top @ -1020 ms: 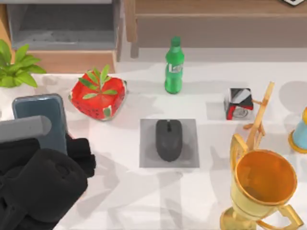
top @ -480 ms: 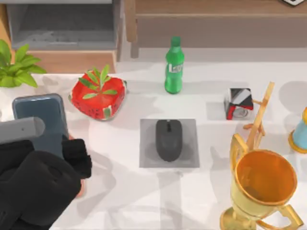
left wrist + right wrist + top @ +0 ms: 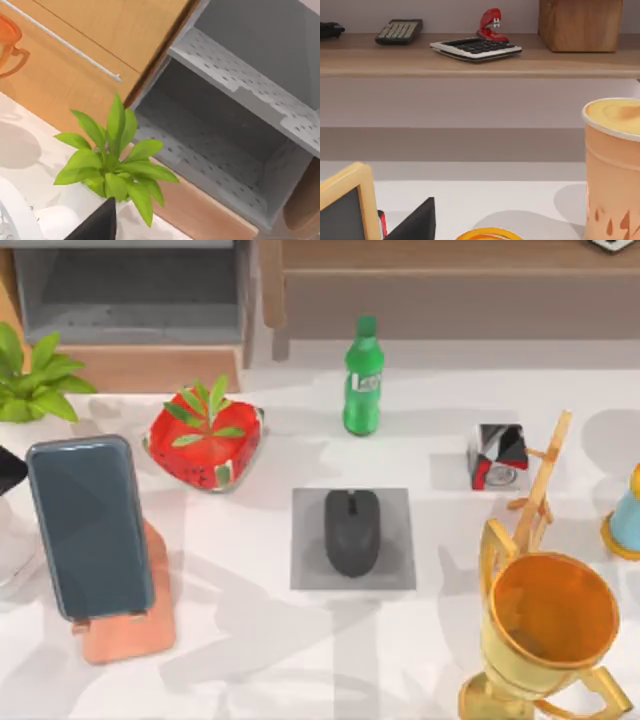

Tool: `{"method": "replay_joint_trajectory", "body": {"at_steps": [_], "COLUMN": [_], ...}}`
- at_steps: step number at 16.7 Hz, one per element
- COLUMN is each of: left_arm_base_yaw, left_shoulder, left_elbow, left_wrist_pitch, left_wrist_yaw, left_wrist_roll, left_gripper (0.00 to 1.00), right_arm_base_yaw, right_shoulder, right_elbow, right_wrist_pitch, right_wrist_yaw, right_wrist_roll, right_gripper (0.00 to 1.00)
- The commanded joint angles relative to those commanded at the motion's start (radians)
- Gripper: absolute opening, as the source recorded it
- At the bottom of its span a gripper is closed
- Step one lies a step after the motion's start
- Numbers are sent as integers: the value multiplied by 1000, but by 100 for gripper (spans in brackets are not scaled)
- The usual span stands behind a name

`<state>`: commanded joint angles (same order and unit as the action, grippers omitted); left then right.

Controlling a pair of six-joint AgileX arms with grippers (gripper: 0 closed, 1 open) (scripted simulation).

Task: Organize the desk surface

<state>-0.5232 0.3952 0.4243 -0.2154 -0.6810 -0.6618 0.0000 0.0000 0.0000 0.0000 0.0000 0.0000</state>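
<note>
Several things share the desk surface, a broad, flat, white, matte tabletop that fills most of the top view below the wooden furniture. Judge it stiff, fixed and smooth: you do not grip it, and light things may slide on it, so take hold of the items instead. At the left side a phone leans on a copper stand; grasp it by its long edges, since the glass looks slick and fragile. A mouse sits centred on a grey mat, and you would pinch it across its narrow sides. Behind it stand a green bottle and a red strawberry-shaped box, well apart. At the right, a small red, black and white cube lies just beside a thin wooden easel, with a gold trophy near the front edge; that trophy looks top-heavy, so hold it by the stem. A potted plant stands at the far left corner. One dark fingertip of your left gripper and one of your right gripper is visible in each wrist view; you cannot tell whether either is spread or pressed together, and neither touches anything.
</note>
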Motion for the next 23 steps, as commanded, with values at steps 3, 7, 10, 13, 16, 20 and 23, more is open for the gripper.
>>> {"method": "replay_joint_trajectory", "body": {"at_steps": [3, 7, 10, 13, 16, 20, 23], "left_arm_base_yaw": [125, 329, 460, 522, 523, 523, 523], "left_shoulder": [-121, -239, -335, -394, -395, -395, -395], "left_elbow": [-78, -249, -370, -423, -424, -424, -424], "left_wrist_pitch": [62, 132, 178, 214, 215, 215, 215], "left_wrist_yaw": [151, 450, 613, 679, 681, 681, 681], "left_wrist_roll": [141, 439, 597, 660, 662, 662, 662], "left_gripper": [100, 100, 100, 100, 100, 100, 100], "right_arm_base_yaw": [0, 0, 0, 0, 0, -14, -62], "right_shoulder": [0, 0, 0, 0, 0, 30, 153], "right_elbow": [0, 0, 0, 0, 0, 5, 22], "right_wrist_pitch": [0, 0, 0, 0, 0, 25, 124], "right_wrist_yaw": [0, 0, 0, 0, 0, -7, -35], "right_wrist_roll": [0, 0, 0, 0, 0, -1, -3], "right_gripper": [100, 100, 100, 100, 100, 100, 100]}}
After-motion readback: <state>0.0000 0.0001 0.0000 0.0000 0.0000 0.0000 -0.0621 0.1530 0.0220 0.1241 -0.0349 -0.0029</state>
